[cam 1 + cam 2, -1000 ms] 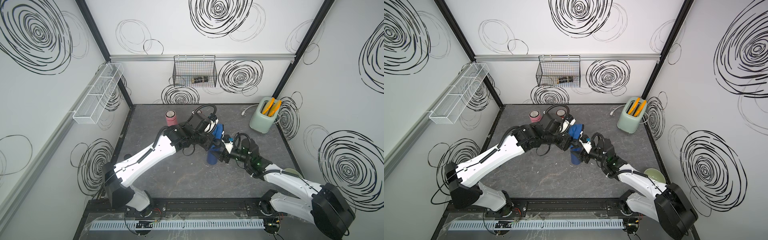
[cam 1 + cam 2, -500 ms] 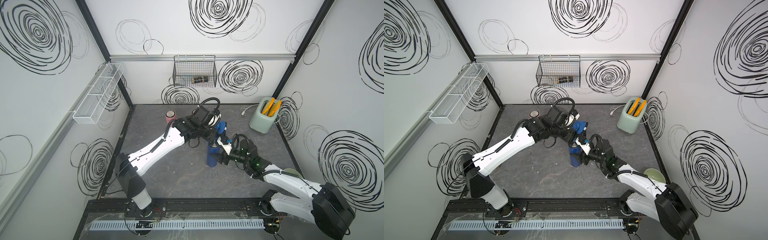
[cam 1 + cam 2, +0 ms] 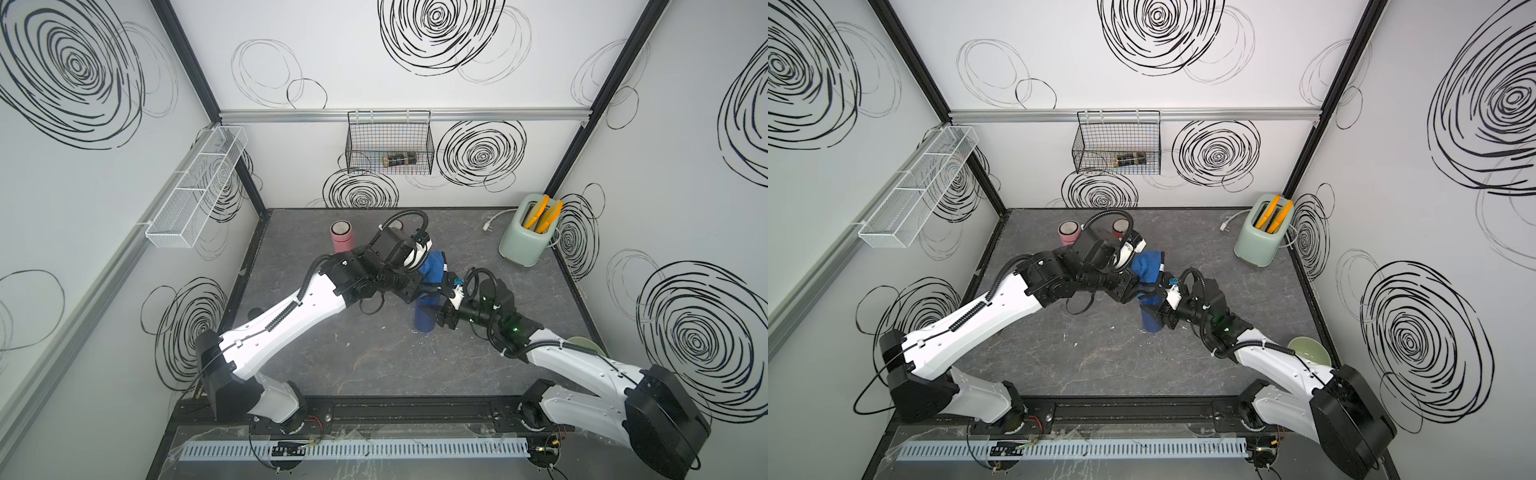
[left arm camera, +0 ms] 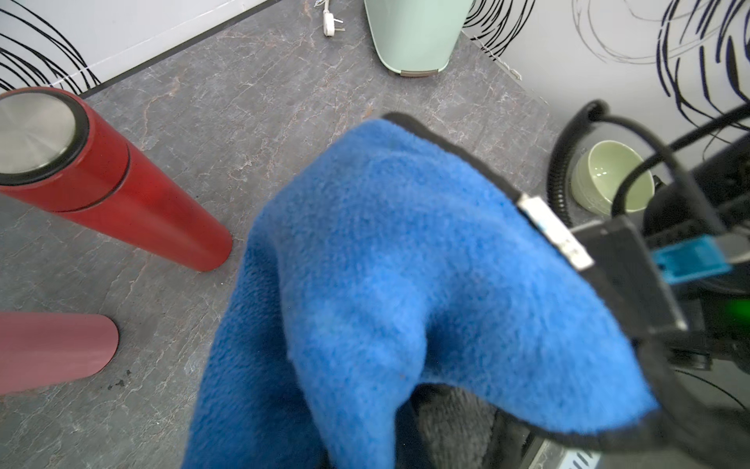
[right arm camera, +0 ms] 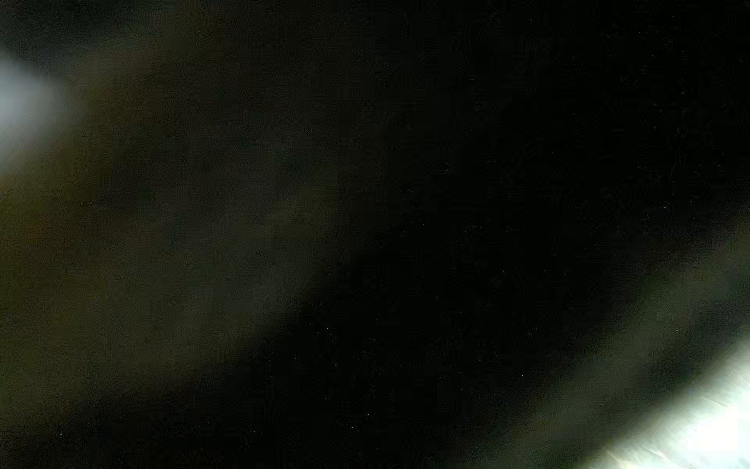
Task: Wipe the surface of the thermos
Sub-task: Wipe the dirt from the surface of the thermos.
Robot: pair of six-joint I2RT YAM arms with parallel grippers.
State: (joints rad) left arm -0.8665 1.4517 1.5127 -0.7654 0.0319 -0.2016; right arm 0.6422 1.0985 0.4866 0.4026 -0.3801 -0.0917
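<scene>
Blue fluffy cloth (image 3: 433, 266) draped over the top of a dark blue tall thermos (image 3: 424, 322), thermos standing up near the middle of the grey table (image 3: 374, 357), left gripper (image 3: 419, 286) pinching the cloth, right gripper (image 3: 438, 311) squeezing the thermos

Robot lab cell: swirl-marked walls (image 3: 353, 62), black frame posts (image 3: 189, 62).

Upright blue thermos (image 3: 424, 320) under blue cloth (image 3: 433, 266)
</scene>
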